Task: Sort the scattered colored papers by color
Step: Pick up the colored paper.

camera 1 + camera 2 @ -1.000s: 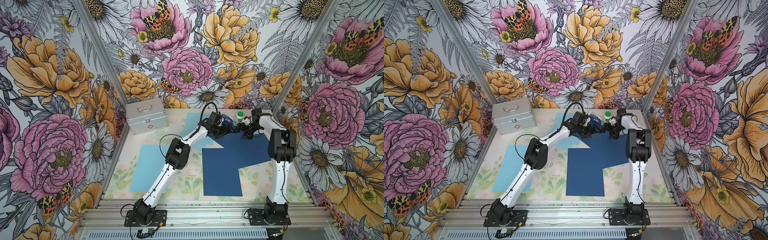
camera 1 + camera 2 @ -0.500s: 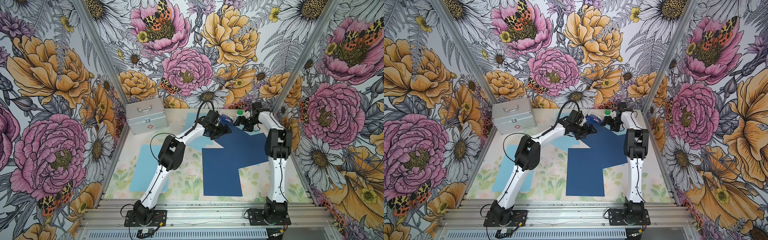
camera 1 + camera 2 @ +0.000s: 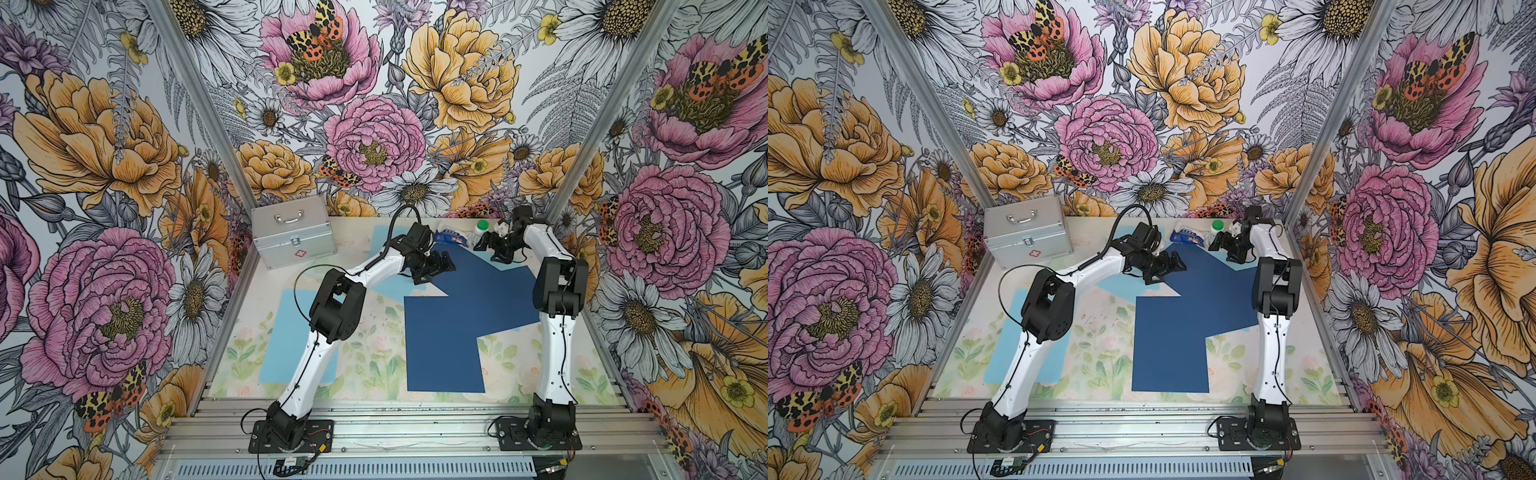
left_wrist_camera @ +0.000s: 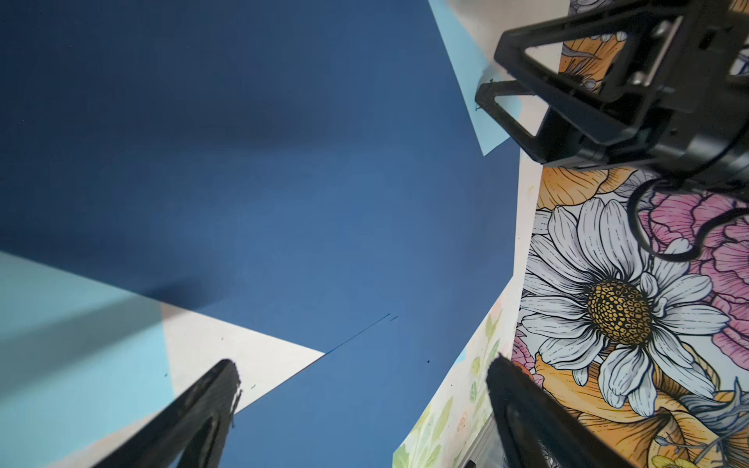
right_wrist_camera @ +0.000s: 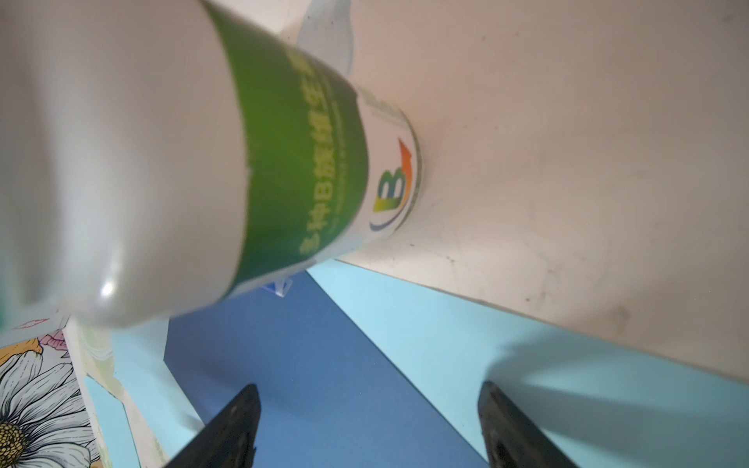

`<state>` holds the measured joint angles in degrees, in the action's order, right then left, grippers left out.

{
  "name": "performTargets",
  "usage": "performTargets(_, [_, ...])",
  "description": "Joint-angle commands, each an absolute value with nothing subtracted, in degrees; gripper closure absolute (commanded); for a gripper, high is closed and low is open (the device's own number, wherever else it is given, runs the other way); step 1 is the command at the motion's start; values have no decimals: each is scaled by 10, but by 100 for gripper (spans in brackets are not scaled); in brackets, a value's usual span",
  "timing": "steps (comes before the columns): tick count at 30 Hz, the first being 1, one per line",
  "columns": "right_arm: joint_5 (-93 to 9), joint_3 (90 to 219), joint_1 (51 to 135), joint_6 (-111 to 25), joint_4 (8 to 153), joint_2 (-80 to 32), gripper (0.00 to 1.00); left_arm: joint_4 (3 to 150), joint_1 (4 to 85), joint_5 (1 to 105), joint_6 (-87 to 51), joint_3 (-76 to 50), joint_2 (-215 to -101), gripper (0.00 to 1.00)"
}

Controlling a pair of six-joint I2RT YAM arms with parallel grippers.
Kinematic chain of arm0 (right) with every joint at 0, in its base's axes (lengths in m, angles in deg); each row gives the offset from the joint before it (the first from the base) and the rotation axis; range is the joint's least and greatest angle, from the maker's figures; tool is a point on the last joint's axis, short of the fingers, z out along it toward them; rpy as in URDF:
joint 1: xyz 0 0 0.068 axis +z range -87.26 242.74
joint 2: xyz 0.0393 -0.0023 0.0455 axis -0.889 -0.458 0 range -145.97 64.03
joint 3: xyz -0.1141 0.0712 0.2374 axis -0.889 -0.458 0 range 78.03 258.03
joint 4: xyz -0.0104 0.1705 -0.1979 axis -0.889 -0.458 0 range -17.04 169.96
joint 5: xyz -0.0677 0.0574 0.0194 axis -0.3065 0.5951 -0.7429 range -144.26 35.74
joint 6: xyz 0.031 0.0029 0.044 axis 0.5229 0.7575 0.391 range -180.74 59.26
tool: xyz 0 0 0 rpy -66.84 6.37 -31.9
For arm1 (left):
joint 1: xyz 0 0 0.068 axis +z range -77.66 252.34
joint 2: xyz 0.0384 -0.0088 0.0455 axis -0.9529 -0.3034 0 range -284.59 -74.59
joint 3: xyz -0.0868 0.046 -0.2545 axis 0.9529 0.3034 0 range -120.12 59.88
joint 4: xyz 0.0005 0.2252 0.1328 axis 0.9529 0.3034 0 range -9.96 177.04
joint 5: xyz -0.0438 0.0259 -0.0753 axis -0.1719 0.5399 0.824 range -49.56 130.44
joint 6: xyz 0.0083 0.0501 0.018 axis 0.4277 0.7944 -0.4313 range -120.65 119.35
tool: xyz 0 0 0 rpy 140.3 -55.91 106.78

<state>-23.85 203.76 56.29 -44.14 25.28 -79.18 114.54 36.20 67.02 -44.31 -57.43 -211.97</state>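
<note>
Two robot arms reach toward the far edge of a flower-printed table (image 3: 374, 332) strewn with colored papers. The left gripper (image 3: 436, 268) hangs released, its fingers (image 4: 194, 413) spread wide with nothing between them, over the far left edge of the dark navy papers (image 3: 457, 324). These two overlapping sheets lie flat across the centre and right of the table, one squared to the near edge, the other tilted toward the far right. The right gripper (image 3: 484, 246), likewise released and empty, is at far right, pointing at a white bottle (image 3: 481, 230) with a green cap and green label that stands upright just beside it. Beneath that gripper a light sky-blue sheet (image 5: 446, 336) pokes out from under the navy. A second light sky-blue paper (image 3: 399, 286) lies at far centre, partly beneath the navy and the left arm. A third light sky-blue paper (image 3: 282, 336) lies flat at near left, apart from the navy pair. A crinkled blue-and-white packet (image 3: 453, 237) sits between the two grippers at the far edge, and a closed silver case (image 3: 293, 237) stands at far left.
</note>
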Motion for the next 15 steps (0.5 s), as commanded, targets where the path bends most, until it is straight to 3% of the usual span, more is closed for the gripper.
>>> performTargets(1, [-232, 2012, 582, -457, 215, -807, 16, 1144, 362, 665, -455, -589, -2145, 2])
performTargets(15, [-234, 1995, 586, -482, 172, -806, 17, 1144, 353, 669, -469, -590, -2179, 2])
